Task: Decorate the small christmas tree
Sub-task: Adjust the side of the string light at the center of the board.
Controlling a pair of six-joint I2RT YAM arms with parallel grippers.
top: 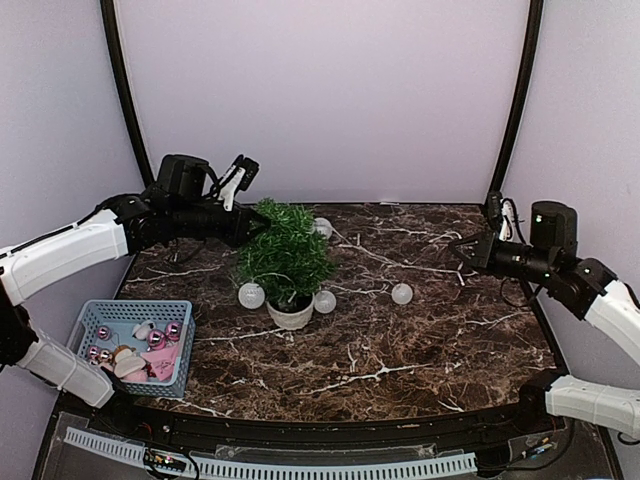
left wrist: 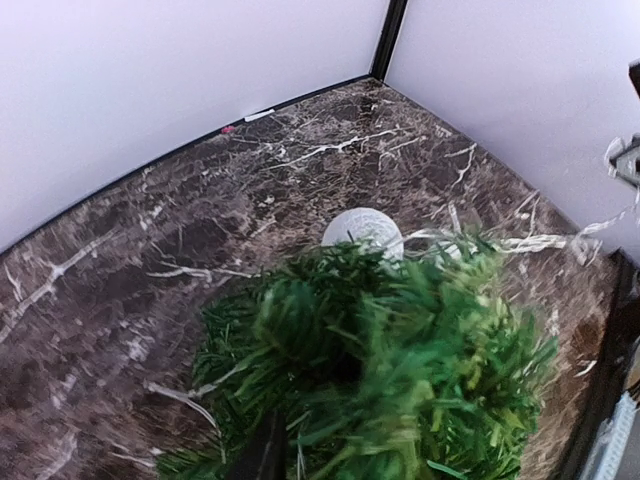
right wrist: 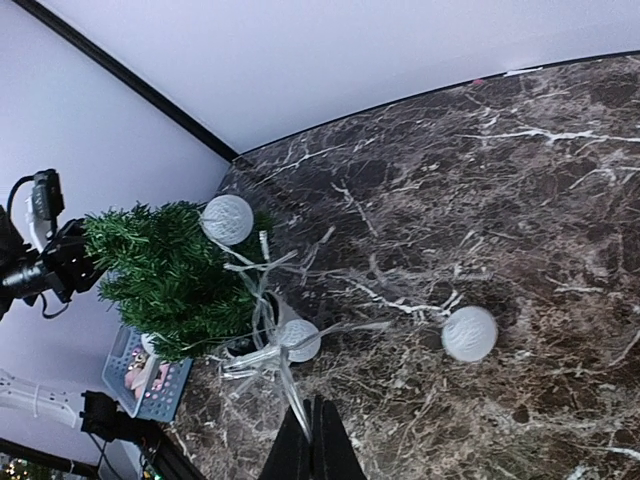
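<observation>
**Left end effector at the tree's crown; right one well off to the side**

The tree (top: 283, 255) stands upright in its white pot, left of centre on the tabletop (top: 420, 350), with its long axis vertical. The left end effector (top: 252, 226) comes in level from the tree's left and is buried in the upper needles. The wrist view shows only blurred green with one ball (left wrist: 363, 232) beyond, so we cannot tell how wide it stands or whether it pinches a branch.

The right end effector (right wrist: 312, 410) is closed and sits well apart from the tree, across the tabletop to the right. A white wire (right wrist: 262, 350) runs from the balls towards its tips. We cannot tell whether it is pinched.

- Two balls lie just beside the pot.
- One ball is high behind the crown.
- One ball (top: 402, 293) lies apart, towards the right arm.
- The basket (top: 135, 345) holds pink ornaments at the near left.

Judgement: the left arm is the nearer one, so any work on the crown falls to it. The tree lies straight ahead of its tips, touching.
</observation>
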